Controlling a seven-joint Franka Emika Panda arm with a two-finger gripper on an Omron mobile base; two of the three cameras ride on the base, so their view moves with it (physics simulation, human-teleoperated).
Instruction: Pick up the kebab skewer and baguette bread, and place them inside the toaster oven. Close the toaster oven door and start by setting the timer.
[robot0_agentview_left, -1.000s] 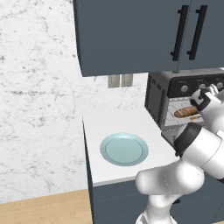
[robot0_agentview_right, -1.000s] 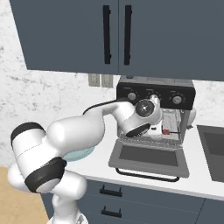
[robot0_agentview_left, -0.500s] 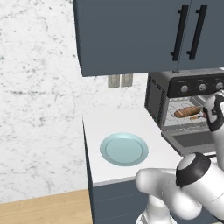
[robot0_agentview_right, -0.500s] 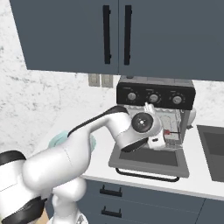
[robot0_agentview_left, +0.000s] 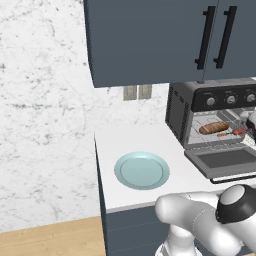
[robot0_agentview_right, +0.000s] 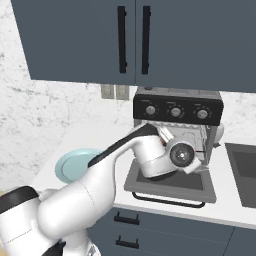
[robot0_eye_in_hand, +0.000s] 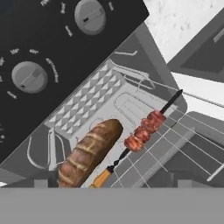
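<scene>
Baguette bread (robot0_eye_in_hand: 85, 154) & kebab skewer (robot0_eye_in_hand: 143, 130) on rack; gripper wide open, empty. Toaster oven door (robot0_agentview_left: 225, 161) down (rigid, hinged): lift by front bar handle.

The toaster oven (robot0_agentview_left: 210, 120) looks like brushed grey metal with a matt black knob panel (robot0_eye_in_hand: 48, 57) and thin wire rack (robot0_eye_in_hand: 175, 140). The baguette bread (robot0_eye_in_hand: 87, 153) has a rough, browned crust; the kebab skewer (robot0_eye_in_hand: 142, 131) shows glistening meat. The plate (robot0_agentview_left: 142, 170) seems smooth glazed ceramic, the table (robot0_agentview_left: 125, 140) matt white, the wall (robot0_agentview_left: 45, 100) polished marble
</scene>
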